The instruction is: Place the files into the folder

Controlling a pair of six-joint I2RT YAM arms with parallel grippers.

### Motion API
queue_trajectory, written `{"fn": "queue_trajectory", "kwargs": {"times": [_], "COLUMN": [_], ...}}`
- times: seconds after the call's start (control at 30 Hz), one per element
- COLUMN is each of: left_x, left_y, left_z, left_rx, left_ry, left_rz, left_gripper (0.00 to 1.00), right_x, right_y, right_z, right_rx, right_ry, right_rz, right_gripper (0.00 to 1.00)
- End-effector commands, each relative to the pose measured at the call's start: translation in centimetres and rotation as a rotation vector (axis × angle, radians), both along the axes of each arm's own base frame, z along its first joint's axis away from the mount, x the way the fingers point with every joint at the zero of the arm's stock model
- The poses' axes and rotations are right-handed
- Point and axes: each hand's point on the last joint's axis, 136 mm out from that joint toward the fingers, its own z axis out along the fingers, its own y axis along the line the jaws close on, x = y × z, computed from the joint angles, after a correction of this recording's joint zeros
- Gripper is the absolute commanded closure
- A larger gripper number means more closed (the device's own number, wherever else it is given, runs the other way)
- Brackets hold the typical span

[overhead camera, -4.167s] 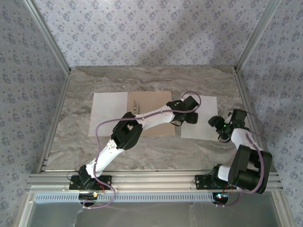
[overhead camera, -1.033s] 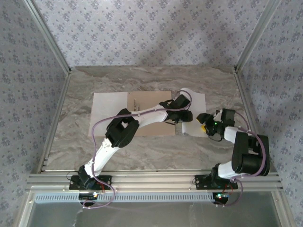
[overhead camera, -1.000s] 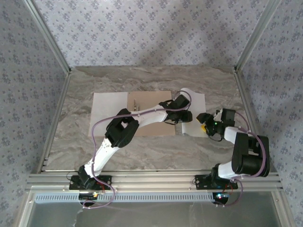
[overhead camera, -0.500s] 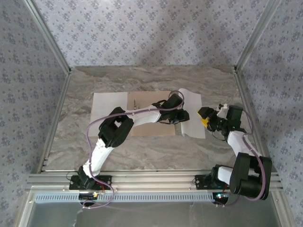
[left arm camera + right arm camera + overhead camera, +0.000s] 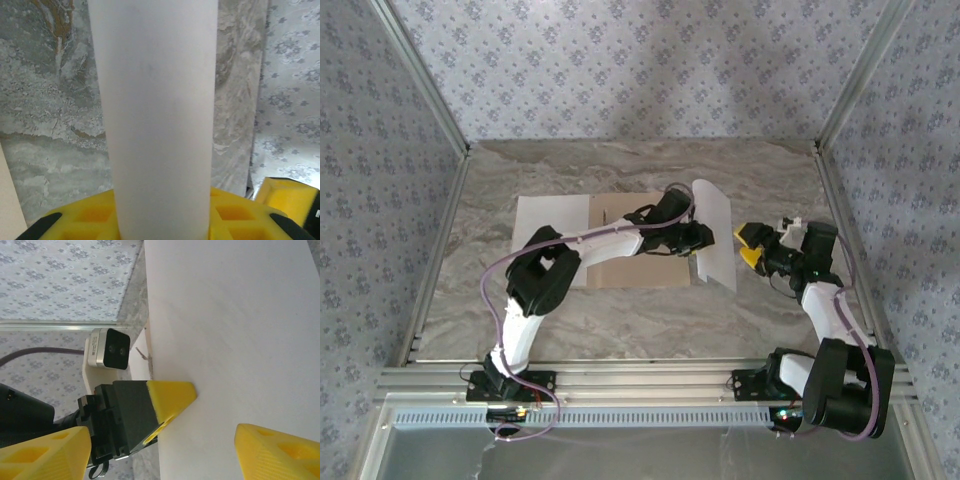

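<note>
Left jaws: pinched on the white sheet (image 5: 716, 232), its edge held raised, likely to carry it onto the folder.
Right jaws: wide, empty, just beside the sheet.
Folder (image 5: 625, 273): flat on the table (image 5: 620, 320), beneath the left jaws.

The folder (image 5: 632, 270) lies flat in the middle of the marble surface (image 5: 620, 325). A left sheet (image 5: 550, 238) lies flat against the folder's left edge. The left arm reaches from its base diagonally over the folder. Its left end effector (image 5: 698, 243), at the folder's right edge, grips the right sheet (image 5: 716, 225) by its near-left part. That sheet is lifted off the surface, tilted and slightly curved, and narrow from above. The right end effector (image 5: 746, 247) is just right of the raised sheet and apart from it. Its yellow fingers (image 5: 751, 234) are spread and hold nothing. Patterned walls stand around the surface.
</note>
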Motion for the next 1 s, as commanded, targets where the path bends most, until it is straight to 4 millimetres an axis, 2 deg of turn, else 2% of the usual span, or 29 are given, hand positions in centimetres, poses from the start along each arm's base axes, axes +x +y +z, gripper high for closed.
{"fn": "queue_trajectory", "kwargs": {"times": [0.0, 0.27, 0.53, 0.8, 0.97], "left_x": [0.0, -0.4, -2.8, -6.0, -7.6], "left_y": [0.7, 4.2, 6.5, 7.8, 9.1], "left_z": [4.6, 9.8, 16.3, 23.1, 26.4], "left_rx": [-0.091, -0.129, -0.123, -0.199, -0.262], "left_ry": [-0.031, -0.1, -0.201, -0.339, -0.398], "left_rz": [0.0, 0.015, -0.074, -0.216, -0.225], "left_gripper": [0.67, 0.68, 0.67, 0.66, 0.65], "right_x": [-0.2, -0.2, -0.6, -1.3, -2.5], "right_y": [0.6, 1.1, 2.4, 4.2, 5.4], "right_z": [1.1, 3.8, 6.7, 12.3, 15.3], "right_rx": [0.075, 0.147, 0.18, 0.243, 0.225], "right_ry": [-0.015, -0.076, -0.138, -0.328, -0.467], "right_rz": [0.02, 0.029, 0.062, 0.147, 0.206], "right_gripper": [0.21, 0.21, 0.21, 0.22, 0.16]}}
